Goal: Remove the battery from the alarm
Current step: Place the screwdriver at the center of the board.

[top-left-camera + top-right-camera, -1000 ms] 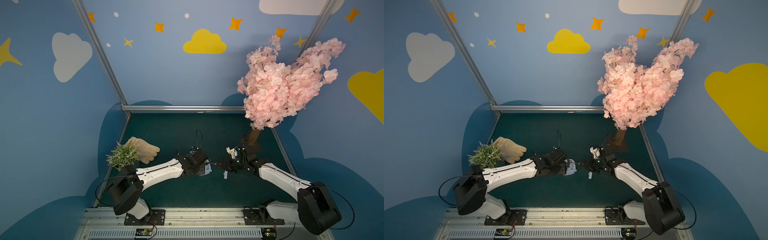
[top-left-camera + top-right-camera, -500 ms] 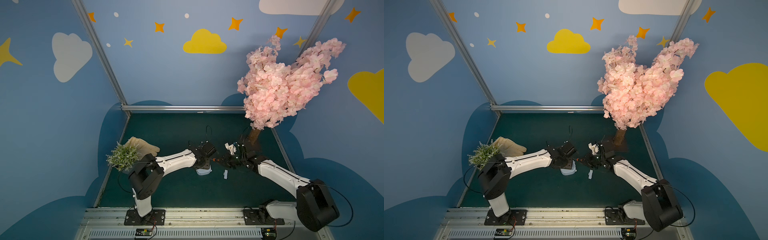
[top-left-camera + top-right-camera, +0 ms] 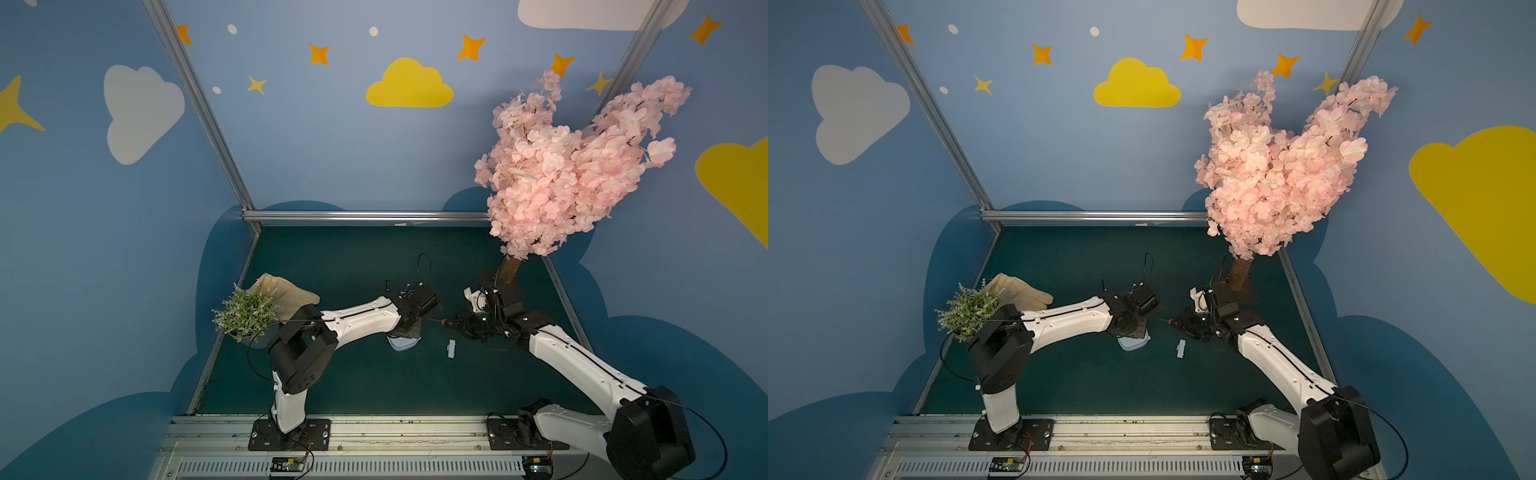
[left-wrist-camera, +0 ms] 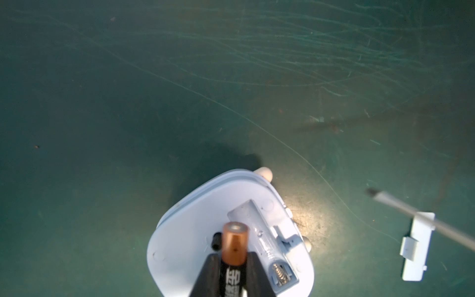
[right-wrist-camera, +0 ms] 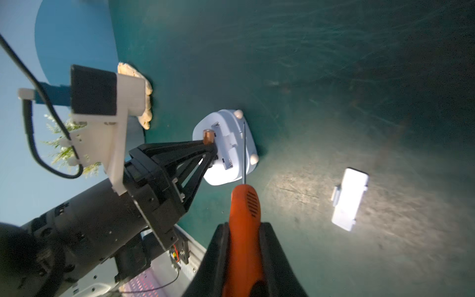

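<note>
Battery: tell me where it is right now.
In the left wrist view, the battery is clamped in the left pincer, copper end outward. It is just over the alarm's blue back, beside its open compartment.

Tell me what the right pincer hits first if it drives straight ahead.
Probably the alarm: the screwdriver it grips leads, its tip aimed at the alarm's edge, beside the left pincer. Depth is unclear.

white arm links (image 3: pixel 361 322); black joints (image 3: pixel 301 357); thin black cables (image 5: pixel 29 126).
</note>
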Controlling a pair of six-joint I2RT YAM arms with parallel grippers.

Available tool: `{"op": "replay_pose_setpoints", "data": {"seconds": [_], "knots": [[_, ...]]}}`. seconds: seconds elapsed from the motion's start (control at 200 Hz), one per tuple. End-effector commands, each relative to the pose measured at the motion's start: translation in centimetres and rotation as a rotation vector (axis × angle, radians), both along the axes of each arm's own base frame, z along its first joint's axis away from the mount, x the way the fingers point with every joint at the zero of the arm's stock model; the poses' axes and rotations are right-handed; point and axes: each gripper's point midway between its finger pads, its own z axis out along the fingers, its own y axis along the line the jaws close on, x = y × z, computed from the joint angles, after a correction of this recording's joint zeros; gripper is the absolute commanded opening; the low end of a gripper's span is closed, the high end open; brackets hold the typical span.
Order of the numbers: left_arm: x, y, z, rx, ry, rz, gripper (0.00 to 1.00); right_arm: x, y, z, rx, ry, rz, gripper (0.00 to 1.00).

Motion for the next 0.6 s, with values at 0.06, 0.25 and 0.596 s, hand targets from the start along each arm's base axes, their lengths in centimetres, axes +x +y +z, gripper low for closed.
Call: {"op": "replay_pose_setpoints", "data": {"seconds": [0.06,0.25,0.596], "knots": [[-1.0,0.8,1.3,0.013,0.008,-0.003,0.17,0.8,-3.7,0.6,-0.199,-0.119,-0.053,0.00],[-1.1,0.6,4.5,-0.055,-0.040,-0.003,0.16,1.8,-6.1,1.0,-0.319,-0.231,-0.102,0.00],[-0.1,5.9,5.8,-0.083,-0.075,0.109,0.17,5.7,-5.3,0.4,0.008,-0.337,-0.197,0.02]]}}
